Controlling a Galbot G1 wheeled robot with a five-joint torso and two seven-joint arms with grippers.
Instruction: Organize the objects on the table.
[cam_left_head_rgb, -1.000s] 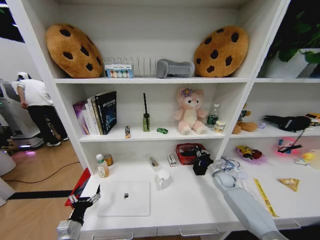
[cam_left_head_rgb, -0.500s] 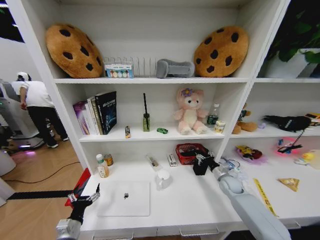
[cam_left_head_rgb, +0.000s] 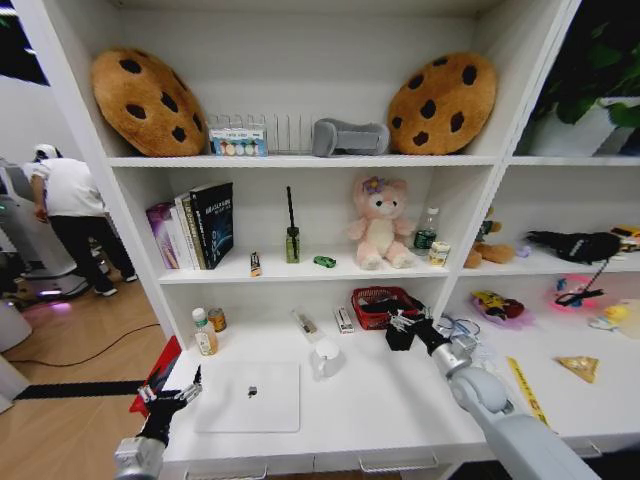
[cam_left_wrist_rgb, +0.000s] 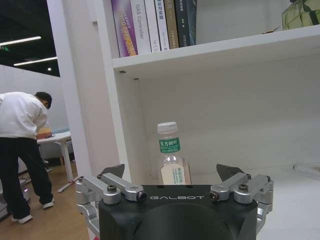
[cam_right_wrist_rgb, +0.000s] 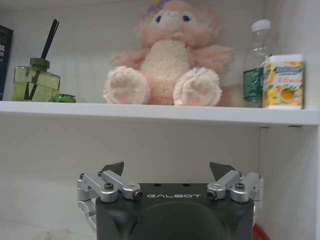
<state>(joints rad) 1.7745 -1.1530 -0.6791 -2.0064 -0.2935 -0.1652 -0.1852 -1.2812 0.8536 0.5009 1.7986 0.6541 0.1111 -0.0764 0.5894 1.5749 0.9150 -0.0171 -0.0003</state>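
A slim silver laptop (cam_left_head_rgb: 247, 396) lies shut on the white table (cam_left_head_rgb: 385, 405) near its left front. My left gripper (cam_left_head_rgb: 172, 394) hovers open by the table's left front corner, facing a capped bottle (cam_left_wrist_rgb: 171, 155) with pale liquid (cam_left_head_rgb: 204, 332). My right gripper (cam_left_head_rgb: 402, 324) is open with nothing in it, held above the table's back just in front of a red basket (cam_left_head_rgb: 377, 305). Its wrist view looks at the shelf above, where a tiny green toy car (cam_right_wrist_rgb: 62, 98) (cam_left_head_rgb: 324, 261) sits left of a pink plush toy (cam_right_wrist_rgb: 167, 70).
A white rounded object (cam_left_head_rgb: 325, 357) and a slim pen-like item (cam_left_head_rgb: 305, 325) lie between laptop and basket. On the shelf stand books (cam_left_head_rgb: 195, 228), a reed diffuser (cam_left_head_rgb: 292, 238) and a clear bottle (cam_left_head_rgb: 427, 230). A red thing (cam_left_head_rgb: 155, 375) leans at the table's left edge.
My right arm has drawn back and up, carrying its now open gripper away from the red basket and shelf. The left gripper has barely shifted.
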